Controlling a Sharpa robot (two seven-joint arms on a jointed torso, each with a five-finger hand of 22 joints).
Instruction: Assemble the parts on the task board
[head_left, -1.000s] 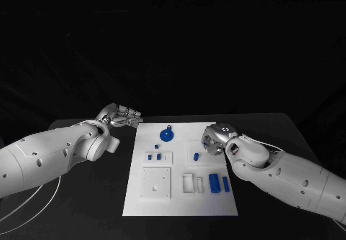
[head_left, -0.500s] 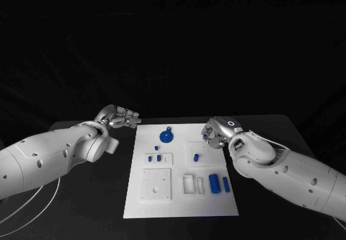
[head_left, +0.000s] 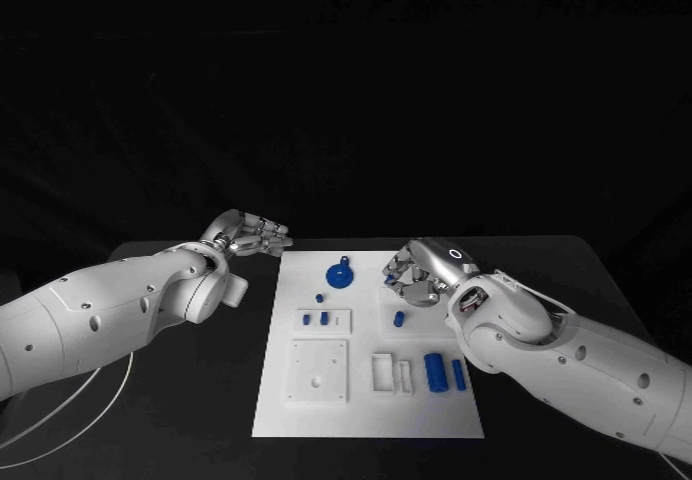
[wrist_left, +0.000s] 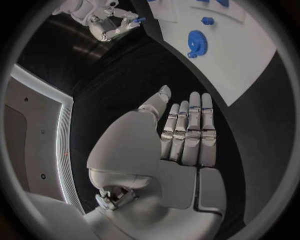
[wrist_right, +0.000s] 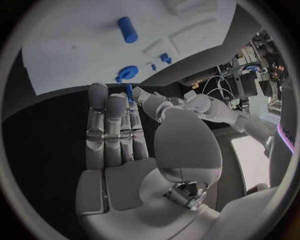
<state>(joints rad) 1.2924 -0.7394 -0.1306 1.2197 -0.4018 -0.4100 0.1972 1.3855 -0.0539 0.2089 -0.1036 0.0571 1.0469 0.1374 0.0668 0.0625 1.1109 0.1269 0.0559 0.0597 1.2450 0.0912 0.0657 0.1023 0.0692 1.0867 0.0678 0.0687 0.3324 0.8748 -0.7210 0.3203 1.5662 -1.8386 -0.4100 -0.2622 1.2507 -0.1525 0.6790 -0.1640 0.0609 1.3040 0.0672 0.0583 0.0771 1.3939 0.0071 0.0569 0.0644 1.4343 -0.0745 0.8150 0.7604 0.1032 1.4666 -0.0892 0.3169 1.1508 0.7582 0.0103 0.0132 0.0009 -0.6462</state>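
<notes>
A black table (head_left: 577, 262) carries everything, its matte top dark and without markings. Its far edge runs straight across, with a rounded far right corner, and behind it hangs a dark backdrop (head_left: 346, 110) with faint folds. Over the table's near left corner, a thin white cable (head_left: 101, 397) curves in a loose arc down toward the near edge. The same dark tabletop shows in the left wrist view (wrist_left: 125, 75) and the right wrist view (wrist_right: 50, 115).
</notes>
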